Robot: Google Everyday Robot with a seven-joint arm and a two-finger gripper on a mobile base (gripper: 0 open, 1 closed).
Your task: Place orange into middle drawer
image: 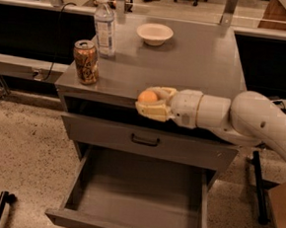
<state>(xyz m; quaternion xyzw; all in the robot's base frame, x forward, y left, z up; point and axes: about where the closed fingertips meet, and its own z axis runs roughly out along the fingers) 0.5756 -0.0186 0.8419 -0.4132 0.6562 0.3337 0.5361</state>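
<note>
My gripper (149,102) is shut on the orange (147,97), a small round orange fruit held between its pale fingers. It hangs at the front edge of the cabinet top, above the shut drawer with the black handle (145,141). The middle drawer (136,197) is pulled out wide below, grey, with a bare flat floor and low side walls. The gripper and orange are above and a little behind the drawer's open space. My white arm reaches in from the right.
On the grey cabinet top (196,61) stand a soda can (85,62) at the front left, a water bottle (105,26) behind it, and a white bowl (154,34) at the back. The floor is speckled. A brown box (281,211) sits at the lower right.
</note>
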